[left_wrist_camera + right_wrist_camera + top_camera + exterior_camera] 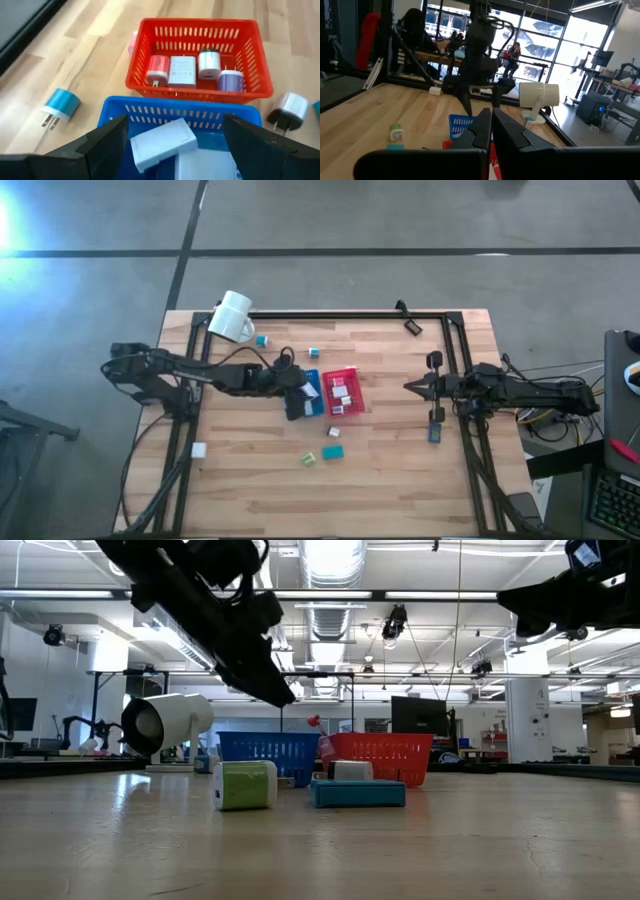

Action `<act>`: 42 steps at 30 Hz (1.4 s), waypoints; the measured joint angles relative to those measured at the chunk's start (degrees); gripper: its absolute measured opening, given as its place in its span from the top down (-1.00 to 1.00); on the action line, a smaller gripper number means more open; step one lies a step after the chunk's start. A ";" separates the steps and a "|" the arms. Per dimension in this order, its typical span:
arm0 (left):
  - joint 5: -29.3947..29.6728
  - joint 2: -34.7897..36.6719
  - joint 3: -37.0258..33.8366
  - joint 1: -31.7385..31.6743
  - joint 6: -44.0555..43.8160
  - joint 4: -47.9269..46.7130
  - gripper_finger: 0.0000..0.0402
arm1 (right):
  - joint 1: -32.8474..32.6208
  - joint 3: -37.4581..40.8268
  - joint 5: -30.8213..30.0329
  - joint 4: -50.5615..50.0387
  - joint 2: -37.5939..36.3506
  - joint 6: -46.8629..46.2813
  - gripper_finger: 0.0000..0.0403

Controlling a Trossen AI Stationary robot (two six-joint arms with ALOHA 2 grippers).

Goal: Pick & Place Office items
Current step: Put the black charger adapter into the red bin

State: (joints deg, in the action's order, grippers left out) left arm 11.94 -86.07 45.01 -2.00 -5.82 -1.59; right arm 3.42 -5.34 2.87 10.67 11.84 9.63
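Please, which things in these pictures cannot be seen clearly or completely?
- Blue basket, left wrist view: its near part is cut off by the picture's edge and partly covered by the left gripper fingers.
- Blue basket, high view: mostly hidden under the left arm.
- Red basket, right wrist view: largely behind the right gripper fingers.
- Small items beside the mug, high view: too small to identify.
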 joint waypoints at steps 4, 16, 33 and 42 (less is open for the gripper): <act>1.49 4.66 -1.17 1.41 0.62 0.42 -0.63 | -0.02 0.00 0.08 -0.21 0.02 -0.25 0.95; 2.01 26.12 -22.32 8.28 10.70 32.80 -0.05 | -0.04 0.02 0.04 0.22 0.76 -0.79 0.95; -3.41 43.87 -34.96 8.92 13.77 38.01 0.98 | -0.02 0.02 -0.04 0.44 1.77 -1.77 0.95; -2.91 46.66 -36.16 8.92 16.82 35.42 0.98 | -0.02 0.02 -0.04 1.98 1.86 -3.07 0.95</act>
State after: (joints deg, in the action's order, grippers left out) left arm 9.04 -39.40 8.85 6.92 10.99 33.83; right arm 3.40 -5.32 2.83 12.65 13.69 6.56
